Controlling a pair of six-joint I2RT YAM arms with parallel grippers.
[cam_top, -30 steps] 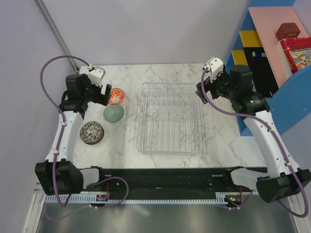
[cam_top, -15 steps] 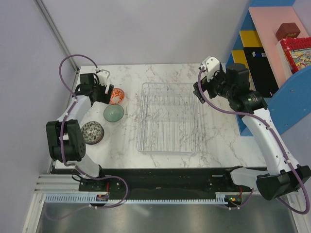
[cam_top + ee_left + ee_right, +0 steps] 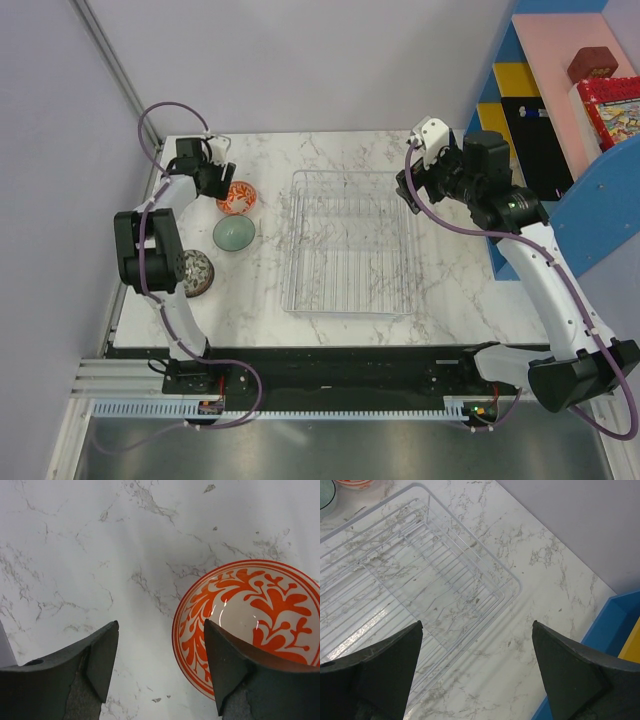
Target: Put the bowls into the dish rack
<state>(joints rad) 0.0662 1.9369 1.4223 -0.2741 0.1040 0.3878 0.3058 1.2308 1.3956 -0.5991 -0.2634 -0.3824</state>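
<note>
Three bowls on the left part of the marble table (image 3: 450,290), all outside the dish rack (image 3: 348,311): orange bowl (image 3: 237,198) farthest back, green bowl (image 3: 233,234) just in front of it, speckled bowl (image 3: 198,272) nearest the bases and partly hidden behind the left arm (image 3: 150,250). Dish rack flat at the table's centre, apart from every bowl. Left gripper (image 3: 222,182) at the far left corner, just beside the orange bowl, the spread of its jaws hard to make out from above. Plain only in the left wrist view: left gripper (image 3: 160,630) wide open and gripping nothing, bare marble in part of the gap, orange bowl (image 3: 250,625) reaching into the gap from one side, its rim partly covered by one finger (image 3: 235,670) and cut off at the frame edge; contact between finger and rim not determinable. Right gripper (image 3: 408,190) above the rack's far right corner, largely masked by its own wrist. Plain only in the right wrist view: right gripper (image 3: 476,625) wide open and empty, dish rack (image 3: 445,580) corner below, slivers of orange bowl (image 3: 352,482) and green bowl (image 3: 324,500) cropped at the upper left, blue shelf (image 3: 615,630) cropped at the lower right. Speckled bowl in neither wrist view.
</note>
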